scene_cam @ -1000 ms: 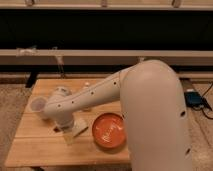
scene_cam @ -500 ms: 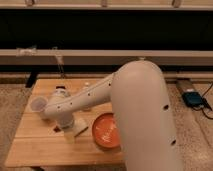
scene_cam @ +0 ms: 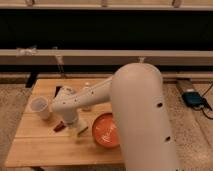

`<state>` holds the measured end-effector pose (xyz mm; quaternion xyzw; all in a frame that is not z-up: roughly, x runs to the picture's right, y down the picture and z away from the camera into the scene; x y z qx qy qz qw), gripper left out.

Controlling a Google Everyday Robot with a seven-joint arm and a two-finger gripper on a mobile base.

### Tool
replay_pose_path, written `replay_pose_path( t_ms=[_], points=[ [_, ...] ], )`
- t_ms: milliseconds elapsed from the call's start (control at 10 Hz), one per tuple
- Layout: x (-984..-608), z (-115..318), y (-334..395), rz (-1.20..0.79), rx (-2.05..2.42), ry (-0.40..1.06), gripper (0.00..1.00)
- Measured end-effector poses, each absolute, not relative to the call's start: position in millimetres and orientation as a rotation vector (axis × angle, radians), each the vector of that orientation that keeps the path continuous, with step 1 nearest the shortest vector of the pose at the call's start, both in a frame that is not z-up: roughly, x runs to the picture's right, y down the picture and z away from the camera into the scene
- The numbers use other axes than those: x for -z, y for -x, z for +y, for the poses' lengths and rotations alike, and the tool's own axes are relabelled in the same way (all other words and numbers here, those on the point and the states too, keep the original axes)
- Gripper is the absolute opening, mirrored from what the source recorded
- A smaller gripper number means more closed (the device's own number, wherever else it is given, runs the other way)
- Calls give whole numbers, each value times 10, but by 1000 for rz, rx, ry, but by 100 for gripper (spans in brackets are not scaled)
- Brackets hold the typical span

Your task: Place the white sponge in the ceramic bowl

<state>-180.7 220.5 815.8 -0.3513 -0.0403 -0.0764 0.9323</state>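
Observation:
The ceramic bowl is orange-red and sits on the wooden table at the front right; my arm covers its right side. A small off-white block, the white sponge, lies on the table just left of the bowl. My gripper is low over the table, right above and against the sponge, at the end of the white forearm that reaches in from the right.
A translucent plastic cup stands at the table's left. A white bottle-like object and a dark item sit at the back. A small reddish thing lies left of the gripper. The wooden table has its front edge near.
The big upper arm has swung left and nearer, covering more of the bowl. The gripper has come down and moved right, toward the sponge.

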Motion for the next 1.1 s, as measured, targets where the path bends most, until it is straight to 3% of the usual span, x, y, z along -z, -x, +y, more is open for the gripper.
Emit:
replay_pose_path(
  t_ms=[400, 500, 1100],
  points=[
    [-8244, 2191, 1702, -68, 133, 727, 80],
    [-8245, 2191, 1685, -64, 130, 726, 76],
    [-8139, 2078, 1574, -83, 104, 721, 18]
  ],
)
